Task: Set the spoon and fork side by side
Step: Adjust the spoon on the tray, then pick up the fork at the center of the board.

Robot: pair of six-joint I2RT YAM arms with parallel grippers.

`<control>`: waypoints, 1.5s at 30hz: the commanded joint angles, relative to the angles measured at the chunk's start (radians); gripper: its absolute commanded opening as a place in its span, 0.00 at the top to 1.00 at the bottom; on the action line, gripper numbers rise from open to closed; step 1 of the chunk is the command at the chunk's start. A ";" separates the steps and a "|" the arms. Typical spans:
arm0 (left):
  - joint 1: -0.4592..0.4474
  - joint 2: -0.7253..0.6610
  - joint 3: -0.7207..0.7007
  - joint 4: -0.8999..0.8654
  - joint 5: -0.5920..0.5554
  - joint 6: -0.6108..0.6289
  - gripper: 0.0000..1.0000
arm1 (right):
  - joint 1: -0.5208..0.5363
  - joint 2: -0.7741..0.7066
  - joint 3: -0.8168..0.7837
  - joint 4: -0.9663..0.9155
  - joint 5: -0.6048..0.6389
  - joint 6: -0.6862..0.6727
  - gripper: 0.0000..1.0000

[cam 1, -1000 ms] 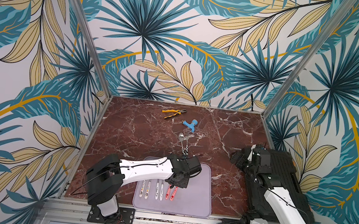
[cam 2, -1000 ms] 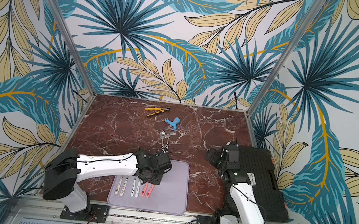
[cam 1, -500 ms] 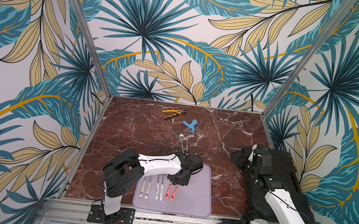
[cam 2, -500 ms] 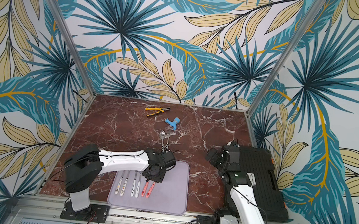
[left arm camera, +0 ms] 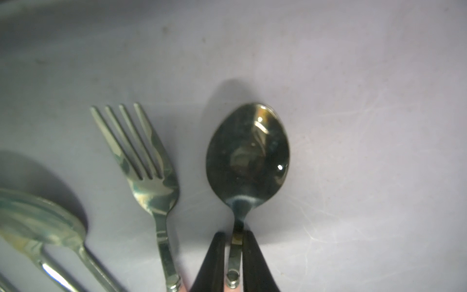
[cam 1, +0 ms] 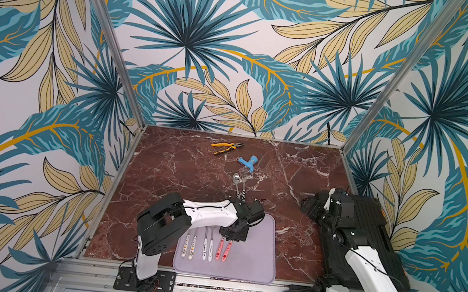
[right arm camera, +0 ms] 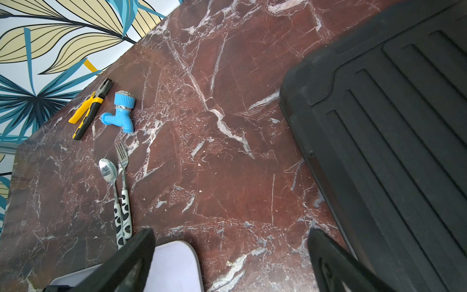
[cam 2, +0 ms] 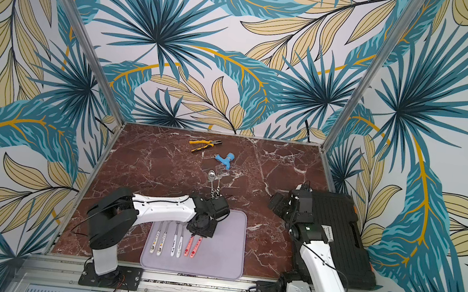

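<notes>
A lilac mat [cam 1: 252, 259] lies at the front of the marble table. On it, a pink-handled spoon [cam 1: 227, 249] lies beside a pink-handled fork [cam 1: 219, 248], parallel and a small gap apart. My left gripper [cam 1: 233, 233] is down over their metal ends. In the left wrist view the gripper [left arm camera: 235, 252] is shut on the spoon [left arm camera: 247, 154] at its thin neck, with the fork [left arm camera: 141, 156] just beside it. My right gripper [right arm camera: 230, 252] is open and holds nothing. It hovers over bare marble beside the black case, apart from the cutlery [cam 1: 310, 205].
Two white-handled pairs [cam 1: 197, 246] lie left of the pink pair on the mat. A black-and-white spoon and fork [cam 1: 239, 184] lie on the marble behind the mat. Yellow pliers [cam 1: 226, 147] and a blue tap [cam 1: 247, 163] sit further back. A black case [cam 1: 366, 233] fills the right side.
The left gripper's jaws have closed on the pink spoon's neck. The left arm's elbow has swung right toward the mat. The right arm has stayed put.
</notes>
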 commanded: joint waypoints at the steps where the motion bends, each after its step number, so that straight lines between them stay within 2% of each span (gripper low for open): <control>1: 0.011 -0.020 -0.025 0.033 0.003 -0.034 0.85 | -0.001 0.001 -0.023 -0.009 0.015 -0.011 0.00; 17: 0.031 -0.061 -0.061 0.024 -0.028 -0.087 0.88 | -0.001 0.003 -0.024 -0.009 0.014 -0.010 0.00; 29: 0.030 -0.120 -0.042 0.043 -0.016 -0.078 0.76 | -0.001 0.002 -0.024 -0.010 0.014 -0.010 0.00; 37: 0.044 -0.154 0.072 -0.019 -0.049 -0.016 0.73 | 0.000 0.007 -0.026 -0.006 0.015 -0.008 0.01; 45: 0.135 -0.062 0.209 -0.021 -0.042 0.066 0.72 | -0.001 0.011 -0.024 -0.007 0.020 -0.008 0.01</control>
